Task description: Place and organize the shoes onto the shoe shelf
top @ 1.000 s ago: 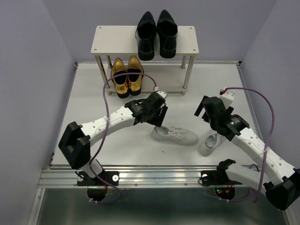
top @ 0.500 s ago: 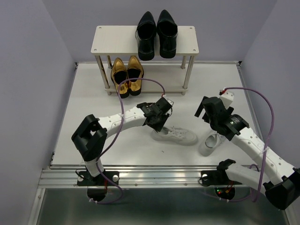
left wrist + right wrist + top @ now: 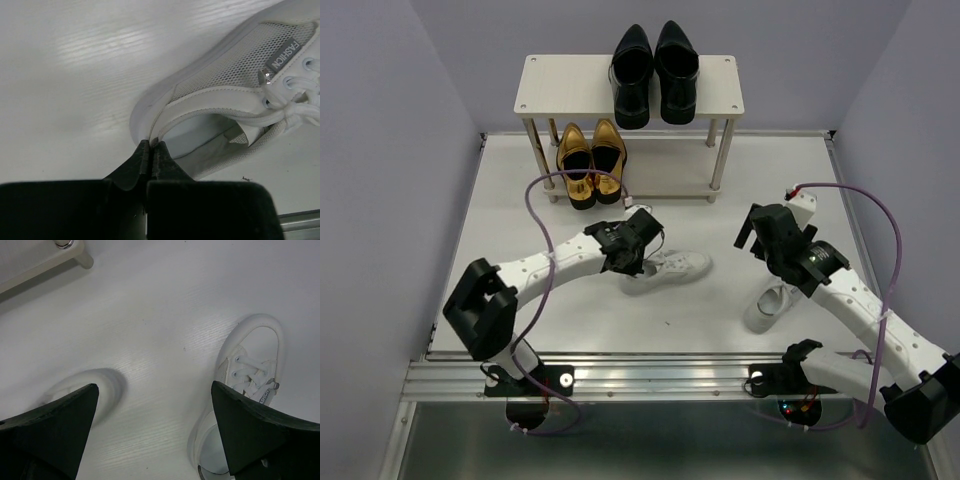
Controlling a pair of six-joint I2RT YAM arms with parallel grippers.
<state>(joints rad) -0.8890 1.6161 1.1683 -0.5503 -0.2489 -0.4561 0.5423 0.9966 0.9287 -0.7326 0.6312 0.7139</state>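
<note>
**Shoe count: four on the shelf, two on the table**

1. Shelf (image 3: 560, 85): stands at 12 o'clock on the table (image 3: 510, 230), against the back wall.
2. Black shoes (image 3: 654, 75): a pair side by side on the top board, right of its middle, toes to 12 o'clock.
3. Gold loafers (image 3: 590, 160): a pair on the lower board at its left end, under the top board's left half, heels to 6 o'clock.
4. Held sneaker (image 3: 225, 80): lies mid-table, toe towards 2 to 3 o'clock in the top view. Your left gripper (image 3: 151, 147) is pinched tight on the back rim of its heel collar, with the fingers nearly meeting across the thin edge. You cannot tell from the frames whether the sole rests on the table or hangs just over it.
5. Loose sneaker (image 3: 767, 305): white, on the table at 4 o'clock from the held sneaker, lying along the 7-to-1 o'clock line and partly under the right arm.
6. Your right gripper (image 3: 154, 386): fingers spread wide, nothing between them. It hangs over bare table, with the loose sneaker just beside its right finger in the wrist view.
</note>
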